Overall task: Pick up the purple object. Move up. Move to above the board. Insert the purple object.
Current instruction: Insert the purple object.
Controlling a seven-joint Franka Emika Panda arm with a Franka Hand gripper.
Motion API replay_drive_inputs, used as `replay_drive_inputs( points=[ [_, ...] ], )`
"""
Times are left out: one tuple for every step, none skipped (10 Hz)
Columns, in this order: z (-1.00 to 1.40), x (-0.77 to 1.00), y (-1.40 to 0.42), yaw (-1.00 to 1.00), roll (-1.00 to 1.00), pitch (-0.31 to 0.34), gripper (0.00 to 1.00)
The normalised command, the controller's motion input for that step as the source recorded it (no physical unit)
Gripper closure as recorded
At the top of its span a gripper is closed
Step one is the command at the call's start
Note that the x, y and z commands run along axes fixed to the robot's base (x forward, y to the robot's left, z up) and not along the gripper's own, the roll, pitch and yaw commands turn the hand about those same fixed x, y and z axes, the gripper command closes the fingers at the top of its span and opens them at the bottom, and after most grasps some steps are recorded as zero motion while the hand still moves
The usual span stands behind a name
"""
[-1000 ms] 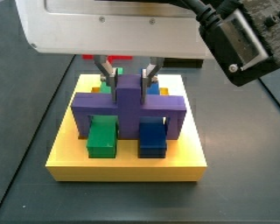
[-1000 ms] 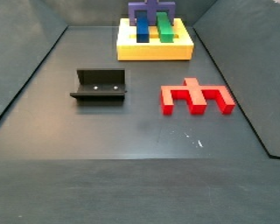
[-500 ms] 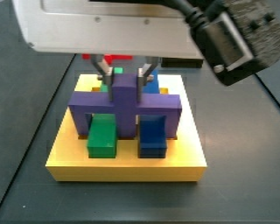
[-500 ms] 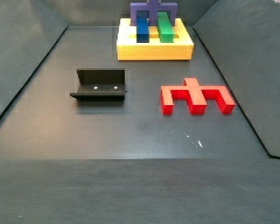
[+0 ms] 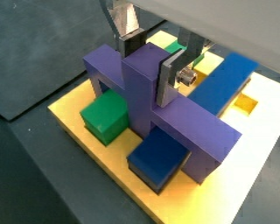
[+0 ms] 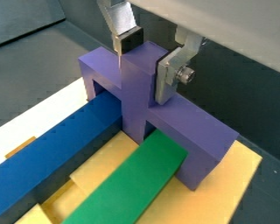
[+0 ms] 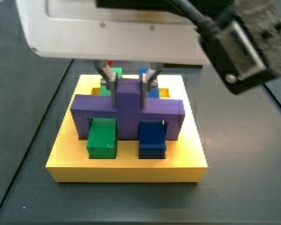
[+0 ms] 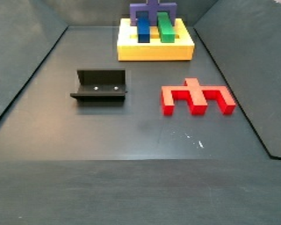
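The purple object (image 5: 184, 122) stands on the yellow board (image 5: 108, 164), its crossbar spanning the green bar (image 5: 106, 115) and the blue bar (image 5: 161, 157). My gripper (image 5: 149, 66) is directly above it, with one finger on each side of the upright post and pressed against it. The other wrist view shows the same grip (image 6: 146, 63) on the purple object (image 6: 136, 96). A side view shows the gripper (image 7: 127, 77) at the post's top and the legs down at the board (image 7: 126, 167). In the far side view the board (image 8: 154, 51) carries the purple object (image 8: 153, 10).
A red block (image 8: 196, 97) lies on the dark floor to the right of the middle. The black fixture (image 8: 99, 85) stands left of it. Dark walls bound the floor on both sides. The camera housing (image 7: 242, 44) hangs at the upper right.
The gripper and the purple object have stayed at about the same height, and the crossbar still sits over the green and blue bars. The red block and fixture have not moved.
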Motion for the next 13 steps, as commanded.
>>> replay_drive_inputs(
  points=[
    [-0.26, 0.14, 0.00, 0.00, 0.07, 0.180, 1.00],
    [-0.33, 0.05, 0.05, 0.00, 0.11, 0.171, 1.00],
    [-0.50, 0.00, 0.17, 0.00, 0.00, 0.066, 1.00],
    [-0.40, -0.22, 0.19, 0.00, -0.08, 0.024, 1.00],
    [-0.41, -0.25, 0.08, 0.00, -0.06, 0.000, 1.00],
    [-0.50, -0.22, 0.09, 0.02, -0.06, -0.131, 1.00],
    [-0.47, -0.25, 0.00, 0.06, -0.03, -0.277, 1.00],
    [-0.57, -0.04, 0.00, 0.07, -0.04, -0.230, 1.00],
    [-0.66, 0.05, 0.00, 0.06, -0.02, -0.136, 1.00],
    [-0.76, 0.15, 0.00, 0.01, 0.00, -0.156, 1.00],
    [-0.85, 0.13, 0.00, 0.00, 0.00, -0.191, 1.00],
    [-0.79, 0.05, 0.00, 0.00, 0.00, -0.194, 1.00],
    [-0.75, 0.01, 0.00, 0.00, 0.00, -0.187, 1.00]
  ],
)
